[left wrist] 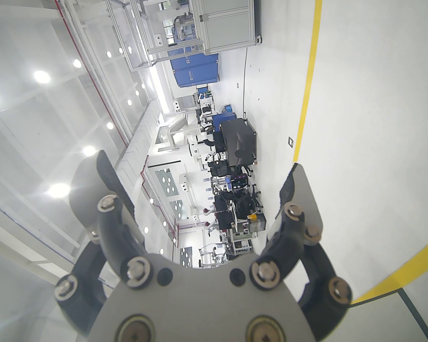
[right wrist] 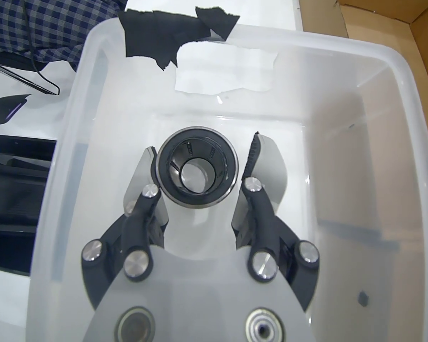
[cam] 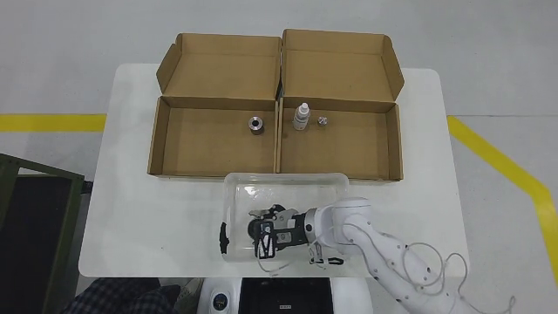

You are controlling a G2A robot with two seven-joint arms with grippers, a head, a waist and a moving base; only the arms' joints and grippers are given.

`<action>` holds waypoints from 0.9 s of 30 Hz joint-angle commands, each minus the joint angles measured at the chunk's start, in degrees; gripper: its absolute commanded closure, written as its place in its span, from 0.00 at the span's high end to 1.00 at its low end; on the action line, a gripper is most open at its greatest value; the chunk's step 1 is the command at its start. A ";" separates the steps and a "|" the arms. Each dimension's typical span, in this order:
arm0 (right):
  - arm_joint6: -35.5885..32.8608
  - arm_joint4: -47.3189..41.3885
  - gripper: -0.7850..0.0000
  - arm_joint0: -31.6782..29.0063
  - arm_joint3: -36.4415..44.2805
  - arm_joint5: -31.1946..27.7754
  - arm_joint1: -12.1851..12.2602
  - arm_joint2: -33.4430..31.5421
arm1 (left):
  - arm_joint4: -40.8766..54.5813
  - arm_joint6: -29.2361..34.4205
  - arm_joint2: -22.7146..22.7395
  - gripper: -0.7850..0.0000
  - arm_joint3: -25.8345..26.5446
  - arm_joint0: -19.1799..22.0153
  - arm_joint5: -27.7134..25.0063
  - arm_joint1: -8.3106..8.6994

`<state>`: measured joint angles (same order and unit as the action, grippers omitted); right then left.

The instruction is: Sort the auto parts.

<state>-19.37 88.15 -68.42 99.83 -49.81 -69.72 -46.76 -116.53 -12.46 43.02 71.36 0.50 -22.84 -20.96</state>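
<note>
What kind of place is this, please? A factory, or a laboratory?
Probably a factory hall or robotics workshop: yellow floor lines, an aluminium-framed machine enclosure, and rows of workstations under high ceiling lamps.

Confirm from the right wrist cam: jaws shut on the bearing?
No. The bearing stands in the clear bin between the jaws of the right gripper, but a gap shows between it and one of them.
</note>
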 commanded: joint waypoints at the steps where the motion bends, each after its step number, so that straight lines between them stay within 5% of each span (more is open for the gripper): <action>1: 0.11 -0.19 0.46 0.26 -0.36 0.18 -0.06 0.25 | 0.00 0.00 0.00 1.00 0.00 0.00 0.00 0.00; 5: 0.34 -0.76 0.30 0.72 -0.99 0.17 -0.12 0.69 | 0.00 0.00 0.00 1.00 0.00 0.00 0.00 0.00; 8: 0.49 -1.21 0.00 0.85 -1.39 0.09 -0.10 0.82 | 0.00 0.00 0.00 1.00 0.00 0.00 0.00 0.00; 27: 2.03 -7.29 0.00 -1.30 7.27 -0.72 1.46 -4.42 | 0.00 0.00 0.00 1.00 0.00 0.00 0.00 0.00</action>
<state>-17.56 81.27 -69.53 106.56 -50.69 -68.35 -50.76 -116.53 -12.46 43.02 71.36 0.50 -22.84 -20.96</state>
